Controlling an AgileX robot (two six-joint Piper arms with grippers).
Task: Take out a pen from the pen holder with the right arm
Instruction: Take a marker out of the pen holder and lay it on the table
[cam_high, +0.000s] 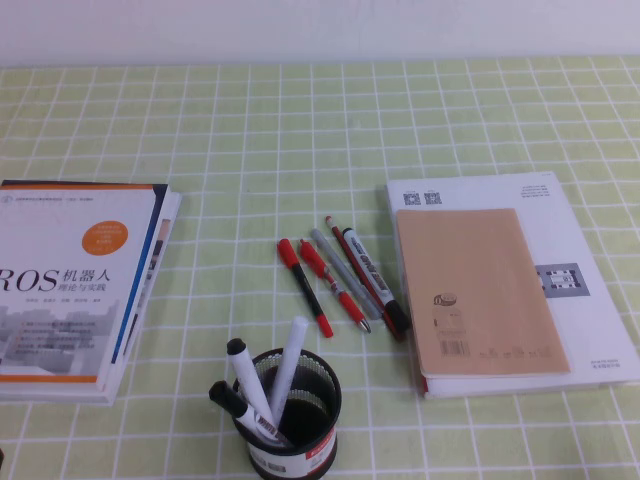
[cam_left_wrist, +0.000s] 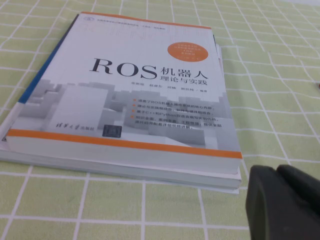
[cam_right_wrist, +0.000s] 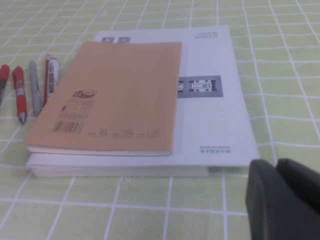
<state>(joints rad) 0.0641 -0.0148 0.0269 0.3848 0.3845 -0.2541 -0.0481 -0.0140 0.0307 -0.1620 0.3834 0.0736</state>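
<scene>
A black mesh pen holder stands at the table's near edge, slightly left of centre. Three markers lean in it: a white one and two with black caps. Beyond the holder, several pens lie side by side on the cloth, and some of these pens show in the right wrist view too. My right gripper is shut and empty, low over the cloth just before the white book's near edge. My left gripper is shut and empty beside the ROS book's near corner. Neither gripper shows in the high view.
A ROS textbook lies at the left on a thinner book. A tan notebook rests on a white book at the right. A green checked cloth covers the table.
</scene>
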